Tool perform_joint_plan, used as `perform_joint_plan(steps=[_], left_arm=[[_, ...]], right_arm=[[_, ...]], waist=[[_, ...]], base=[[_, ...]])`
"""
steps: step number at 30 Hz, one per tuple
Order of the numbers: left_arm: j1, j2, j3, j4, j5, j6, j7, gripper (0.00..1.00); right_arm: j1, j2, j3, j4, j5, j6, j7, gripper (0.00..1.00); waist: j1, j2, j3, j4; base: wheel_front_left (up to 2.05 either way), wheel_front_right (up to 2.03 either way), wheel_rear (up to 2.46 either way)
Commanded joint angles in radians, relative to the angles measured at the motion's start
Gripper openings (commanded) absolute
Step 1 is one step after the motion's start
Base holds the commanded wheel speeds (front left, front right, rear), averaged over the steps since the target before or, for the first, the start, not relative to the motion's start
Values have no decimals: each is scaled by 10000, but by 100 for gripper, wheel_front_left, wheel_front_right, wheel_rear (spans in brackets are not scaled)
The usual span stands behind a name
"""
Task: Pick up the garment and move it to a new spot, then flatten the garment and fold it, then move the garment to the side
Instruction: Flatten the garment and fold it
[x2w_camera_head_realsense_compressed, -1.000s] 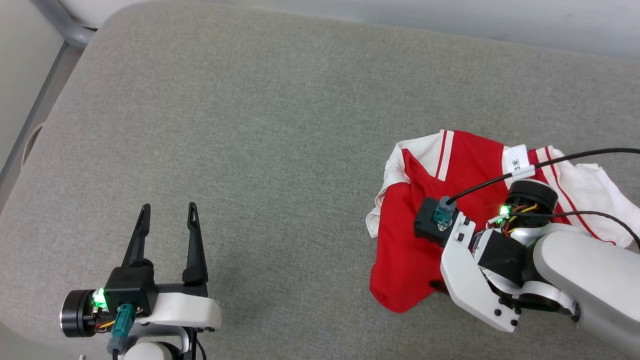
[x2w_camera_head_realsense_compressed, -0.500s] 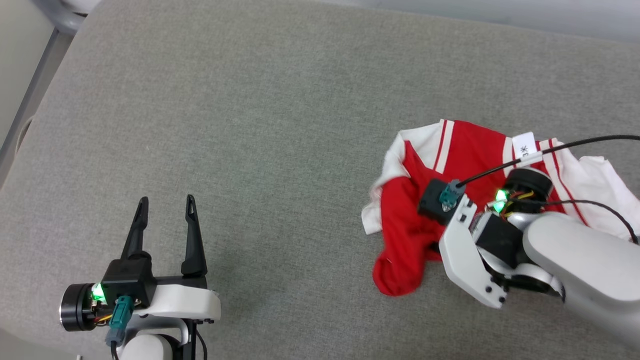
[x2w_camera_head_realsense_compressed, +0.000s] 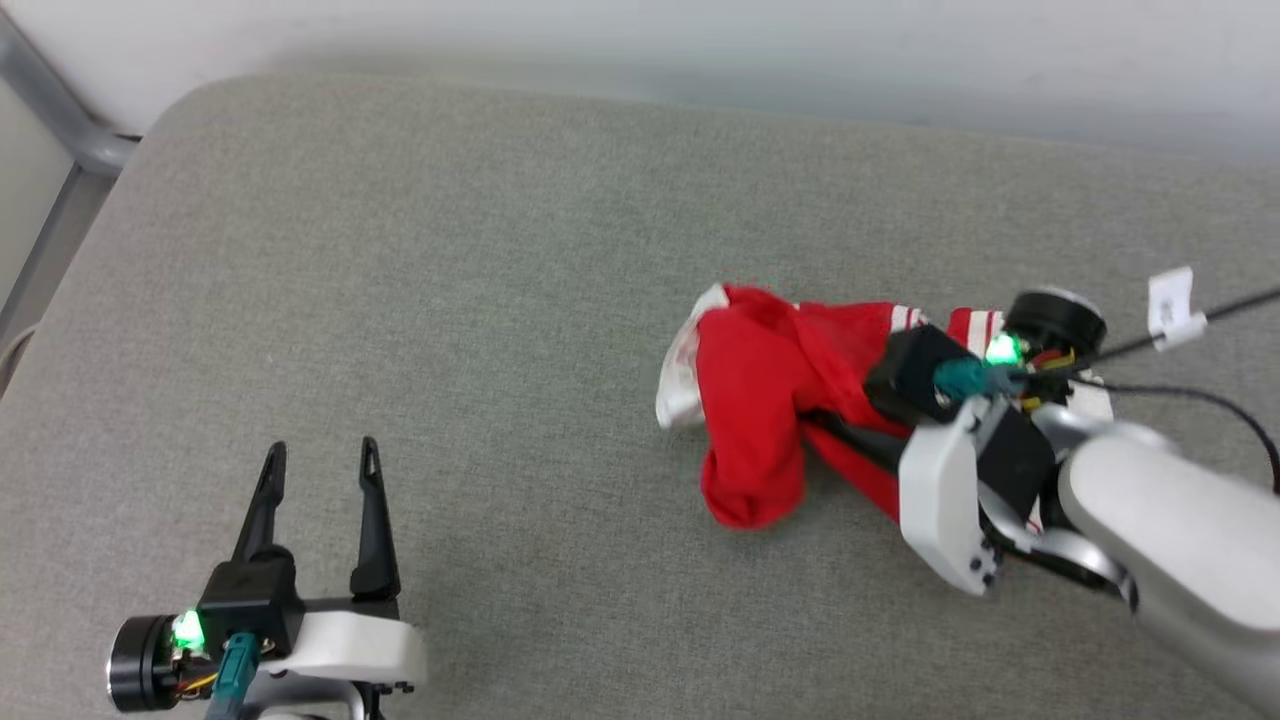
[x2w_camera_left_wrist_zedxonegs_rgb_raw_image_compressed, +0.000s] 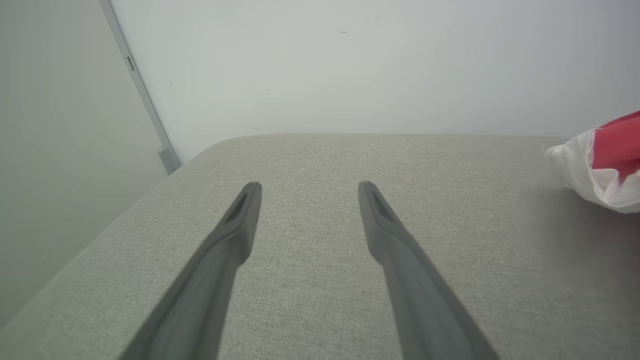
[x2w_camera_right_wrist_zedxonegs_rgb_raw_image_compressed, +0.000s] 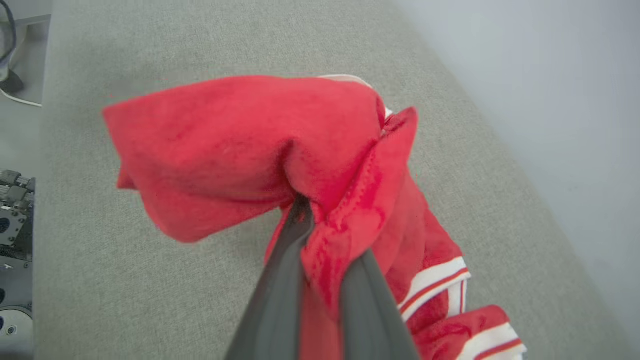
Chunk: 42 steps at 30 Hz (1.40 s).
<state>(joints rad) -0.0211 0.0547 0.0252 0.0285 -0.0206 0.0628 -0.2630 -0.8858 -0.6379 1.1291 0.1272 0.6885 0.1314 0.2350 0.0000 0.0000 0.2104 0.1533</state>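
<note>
The garment (x2w_camera_head_realsense_compressed: 750, 400), red with white and red-striped trim, hangs bunched at the right of the grey padded surface (x2w_camera_head_realsense_compressed: 480, 260). My right gripper (x2w_camera_head_realsense_compressed: 815, 425) is shut on a red fold of it and holds part of the cloth up. In the right wrist view the two dark fingers (x2w_camera_right_wrist_zedxonegs_rgb_raw_image_compressed: 280, 280) pinch the red fabric (x2w_camera_right_wrist_zedxonegs_rgb_raw_image_compressed: 240, 145) between them, and striped trim (x2w_camera_right_wrist_zedxonegs_rgb_raw_image_compressed: 440, 280) trails below. My left gripper (x2w_camera_head_realsense_compressed: 320, 450) stands open at the lower left, nothing between its fingers. The left wrist view has that open gripper (x2w_camera_left_wrist_zedxonegs_rgb_raw_image_compressed: 310, 187) over bare surface and the garment (x2w_camera_left_wrist_zedxonegs_rgb_raw_image_compressed: 617, 145) at its right edge.
A pale wall (x2w_camera_head_realsense_compressed: 700, 50) runs along the far edge of the surface. A grey metal bar (x2w_camera_head_realsense_compressed: 60, 125) stands at the far left corner. A black cable with a white tag (x2w_camera_head_realsense_compressed: 1170, 300) trails from my right wrist.
My right gripper has shut on the garment and drawn it up and leftward into a bunch. The head view has shifted, so the far wall shows. The left arm has kept still.
</note>
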Motion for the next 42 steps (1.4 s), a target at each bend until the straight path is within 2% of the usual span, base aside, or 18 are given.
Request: perform_joint_plan(steps=[1, 6, 13, 17, 21, 22, 23, 29, 36, 42], left_arm=[[148, 59, 57, -8, 51, 37, -24, 100], [511, 96, 204, 27, 10, 29, -24, 100], [756, 104, 263, 84, 45, -46, -24, 100], [798, 122, 264, 81, 81, -72, -24, 100], [815, 126, 232, 112, 95, -113, -24, 100], [840, 125, 226, 124, 98, -111, -24, 100], [872, 124, 224, 124, 101, -110, -24, 100], [1010, 142, 224, 85, 92, -123, -24, 100], [1165, 145, 178, -77, 151, -79, -24, 100], [1087, 157, 11, -182, 229, -79, -24, 100]], right_arm=[[218, -46, -130, -84, -101, -15, -120, 0], [2447, -386, -1074, -538, -526, -15, -390, 0], [5549, -494, -2510, -852, -1060, -15, -179, 0], [7017, -154, -3540, -437, -1186, -13, -190, 0], [7681, 215, -4337, -21, -1530, -16, -420, 0], [7801, 401, -4644, -14, -1544, -16, -598, 8], [7910, 583, -4932, -35, -1552, -16, -739, 100], [8575, 1161, -6854, -1064, -2367, -15, -1384, 100], [9509, 1762, -9049, -2905, -3263, -15, -1073, 100], [9857, 2903, -10590, -4036, -3980, -15, -1404, 100]], waist=[[0, 0, -178, -129], [0, 0, -587, -331], [0, 0, -872, -535], [0, 0, -954, -570], [0, 0, -977, -575], [0, 0, -1005, -584], [0, 0, -1036, -598], [0, 0, -1255, -655], [0, 0, -1425, -859], [0, 0, -1512, -966]], base=[[0, 0, 0], [0, 0, 0], [0, 0, 0], [0, 0, 0], [0, 0, 0], [0, 0, 0], [0, 0, 0], [0, 0, 0], [0, 0, 0], [0, 0, 0]])
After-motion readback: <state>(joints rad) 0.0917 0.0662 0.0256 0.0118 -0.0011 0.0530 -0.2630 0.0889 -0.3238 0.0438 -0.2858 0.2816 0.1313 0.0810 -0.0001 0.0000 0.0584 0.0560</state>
